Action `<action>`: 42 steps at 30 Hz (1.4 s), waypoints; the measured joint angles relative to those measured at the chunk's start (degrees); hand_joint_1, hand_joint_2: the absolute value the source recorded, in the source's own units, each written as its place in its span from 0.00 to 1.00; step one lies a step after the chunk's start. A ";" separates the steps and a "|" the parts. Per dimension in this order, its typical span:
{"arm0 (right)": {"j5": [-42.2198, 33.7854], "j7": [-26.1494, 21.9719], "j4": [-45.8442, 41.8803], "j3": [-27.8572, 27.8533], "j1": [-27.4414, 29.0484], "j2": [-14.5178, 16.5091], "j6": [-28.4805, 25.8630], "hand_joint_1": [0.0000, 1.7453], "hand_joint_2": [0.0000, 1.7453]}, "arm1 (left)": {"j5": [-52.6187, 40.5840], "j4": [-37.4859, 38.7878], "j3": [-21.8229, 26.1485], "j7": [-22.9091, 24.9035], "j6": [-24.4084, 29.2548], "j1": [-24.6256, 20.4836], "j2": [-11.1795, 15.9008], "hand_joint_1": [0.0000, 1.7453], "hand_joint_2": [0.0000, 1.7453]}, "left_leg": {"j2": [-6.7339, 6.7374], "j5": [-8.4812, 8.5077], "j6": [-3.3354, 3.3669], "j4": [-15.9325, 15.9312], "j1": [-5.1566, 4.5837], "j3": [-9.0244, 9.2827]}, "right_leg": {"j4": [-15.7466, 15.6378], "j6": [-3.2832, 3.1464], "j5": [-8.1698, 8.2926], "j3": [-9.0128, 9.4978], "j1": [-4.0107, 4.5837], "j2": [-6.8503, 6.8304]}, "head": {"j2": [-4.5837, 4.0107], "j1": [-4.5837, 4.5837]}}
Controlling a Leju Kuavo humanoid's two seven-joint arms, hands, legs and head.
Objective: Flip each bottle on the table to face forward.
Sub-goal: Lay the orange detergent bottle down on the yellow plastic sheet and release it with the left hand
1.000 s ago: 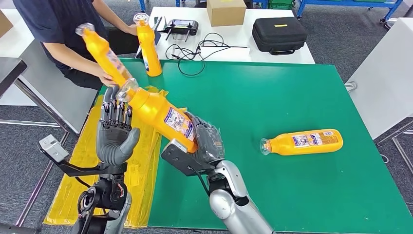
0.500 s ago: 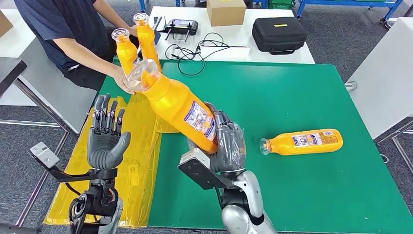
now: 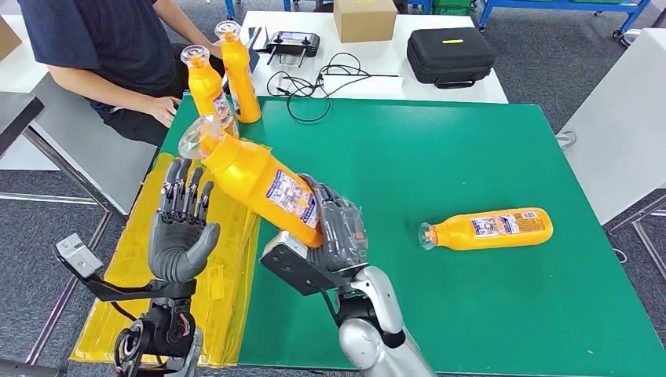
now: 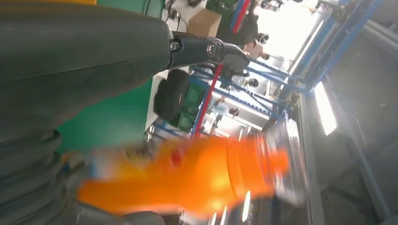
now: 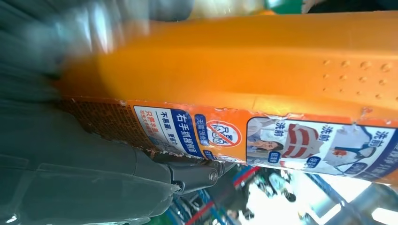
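right hand (image 3: 339,229) fingers grasp a tilted orange bottle (image 3: 255,179); left hand (image 3: 181,228) fingers released, spread

Four orange bottles: two standing upright side by side at the far left corner of the green table (image 3: 471,141), the nearer (image 3: 206,88) and the farther (image 3: 239,73); one held tilted in the air (image 3: 255,179); one lying on its side to the right (image 3: 488,228). One person (image 3: 102,47). One black case (image 3: 450,55). One cardboard box (image 3: 364,19).
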 joint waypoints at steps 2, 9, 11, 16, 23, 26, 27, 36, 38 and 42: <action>0.32 0.52 3.67 0.62 -1.54 1.27 -0.02 1.00 1.00 | 0.19 -0.30 -0.88 0.21 -0.39 0.01 -0.29 0.00 1.00 | 0.00 0.00 0.00 0.00 0.00 0.00 | 0.01 0.00 0.00 -0.01 0.00 0.00 | -0.01 -0.01; 0.81 1.35 11.68 1.72 -4.87 4.04 -0.70 1.00 1.00 | 0.56 -1.14 -2.45 0.46 -0.66 0.08 -0.94 0.00 1.00 | -0.01 -0.01 0.00 0.00 0.00 -0.04 | -0.01 0.00 -0.01 -0.05 -0.01 0.00 | -0.01 0.00; 0.89 1.38 12.95 1.87 -5.42 4.27 -0.96 1.00 1.00 | 0.76 -1.24 -2.56 0.61 -0.66 0.10 -0.96 0.00 1.00 | -0.01 -0.01 0.00 0.00 -0.01 -0.04 | -0.01 0.00 -0.01 -0.05 -0.01 0.00 | -0.01 0.01; 2.59 2.55 15.98 3.35 -6.83 4.93 -2.69 1.00 1.00 | 1.89 -1.25 -3.15 1.16 -0.38 0.08 -1.22 0.00 1.00 | 0.00 0.00 0.00 0.00 -0.01 -0.04 | -0.01 0.00 0.00 -0.04 -0.01 0.00 | -0.01 0.02; 7.12 5.46 18.21 8.78 -8.35 5.12 -6.43 1.00 1.00 | 5.55 -1.66 -2.90 1.81 0.83 0.00 -1.22 0.00 1.00 | 0.01 -0.01 0.00 0.00 0.01 -0.04 | 0.00 0.00 0.00 -0.06 0.00 0.00 | -0.01 0.01; 9.11 6.08 18.38 11.09 -8.87 5.16 -6.09 1.00 1.00 | 6.42 -1.73 -2.09 2.03 1.26 -0.13 -0.98 0.00 1.00 | 0.01 -0.01 0.00 0.00 0.01 -0.04 | 0.00 -0.01 -0.01 -0.08 0.00 0.00 | -0.01 0.01; 9.28 6.36 18.37 11.79 -9.02 5.19 -5.76 1.00 1.00 | 6.72 -1.73 -1.79 2.14 1.38 -0.21 -0.91 0.00 1.00 | 0.01 -0.01 0.00 0.00 0.01 -0.04 | 0.00 -0.01 -0.01 -0.08 0.00 0.00 | -0.01 0.01; 7.68 7.44 17.54 17.66 -10.54 5.49 -3.29 1.00 1.00 | 7.55 -1.51 0.84 3.39 1.92 -0.38 -0.47 0.00 1.00 | 0.02 0.00 0.00 0.00 0.00 -0.04 | 0.00 -0.01 -0.01 -0.08 -0.01 0.02 | -0.01 0.01; 7.09 7.54 17.55 17.94 -10.69 5.54 -3.13 1.00 1.00 | 7.56 -1.52 1.04 3.56 1.87 -0.38 -0.44 0.00 1.00 | 0.04 0.00 0.00 0.00 0.00 -0.04 | 0.00 -0.01 -0.01 -0.08 -0.01 0.02 | -0.01 0.01; 6.54 7.67 17.56 18.26 -10.98 5.62 -2.86 1.00 1.00 | 7.56 -1.55 1.33 3.68 1.79 -0.40 -0.43 0.00 1.00 | 0.03 0.00 0.00 0.00 0.00 -0.04 | -0.01 -0.01 -0.01 -0.08 -0.01 0.02 | -0.01 0.01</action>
